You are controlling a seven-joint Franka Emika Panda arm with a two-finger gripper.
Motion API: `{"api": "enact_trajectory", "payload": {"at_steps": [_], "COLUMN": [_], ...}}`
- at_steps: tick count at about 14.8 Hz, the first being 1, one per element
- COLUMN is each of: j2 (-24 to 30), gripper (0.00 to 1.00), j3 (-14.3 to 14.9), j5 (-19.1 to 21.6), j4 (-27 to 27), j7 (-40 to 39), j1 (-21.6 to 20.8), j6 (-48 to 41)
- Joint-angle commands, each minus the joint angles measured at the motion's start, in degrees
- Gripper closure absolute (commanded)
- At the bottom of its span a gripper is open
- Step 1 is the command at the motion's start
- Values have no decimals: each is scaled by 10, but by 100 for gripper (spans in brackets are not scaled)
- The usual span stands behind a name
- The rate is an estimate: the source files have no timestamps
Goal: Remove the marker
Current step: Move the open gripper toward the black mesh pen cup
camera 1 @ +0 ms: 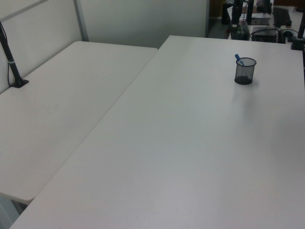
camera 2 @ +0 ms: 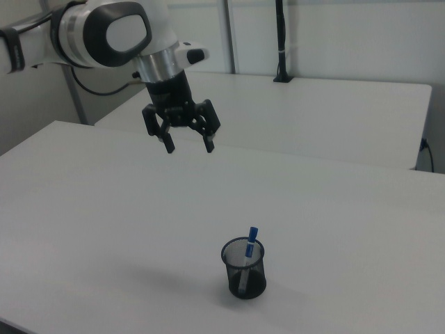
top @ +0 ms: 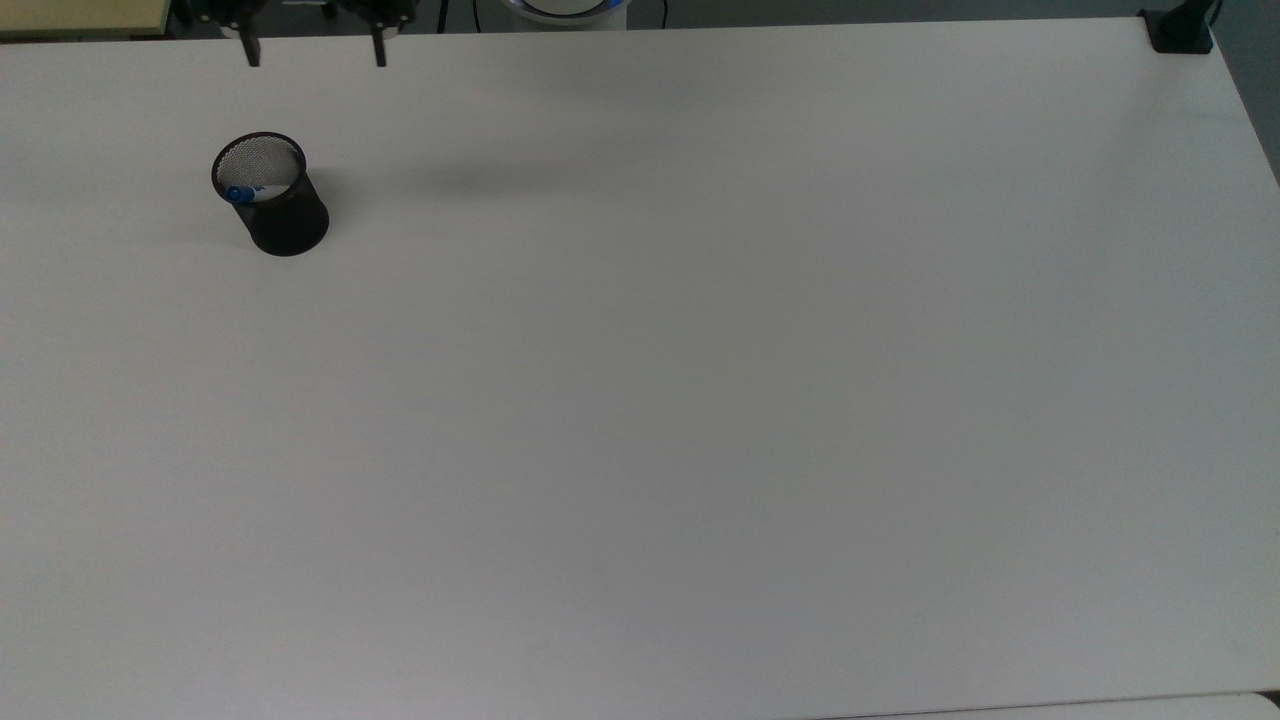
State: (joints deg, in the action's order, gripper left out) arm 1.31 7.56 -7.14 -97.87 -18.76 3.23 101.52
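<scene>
The marker [camera 2: 247, 255] is standing cap-up inside the black mesh cup [camera 2: 244, 268], leaning against its rim so the blue cap is poking out where fingers could reach it. The gripper [camera 2: 188, 142] is hanging high above the white table [camera 2: 104, 209], well apart from the cup, jaws spread wide and holding nothing, presumably readying a descent onto the cap.

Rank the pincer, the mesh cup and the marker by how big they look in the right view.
1. Pincer, open, largest, though it may sit at a different distance from the camera than the other two.
2. Mesh cup, wider than the marker.
3. Marker, slimmest; it stands in the cup with its blue cap above the rim.
</scene>
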Motion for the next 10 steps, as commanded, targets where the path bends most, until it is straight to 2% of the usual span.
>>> {"api": "enact_trajectory", "payload": {"at_steps": [1, 3, 7, 10], "j2": [-1, -3, -4, -17], "gripper": [0, 0, 0, 0], "j3": [4, 11, 54, 62], "j5": [-31, -47, -48, -48], "j4": [-34, -59, -133, -171], "j7": [-43, -36, -31, -30], "j1": [21, 29, 31, 37], "j6": [36, 72, 185, 268]}}
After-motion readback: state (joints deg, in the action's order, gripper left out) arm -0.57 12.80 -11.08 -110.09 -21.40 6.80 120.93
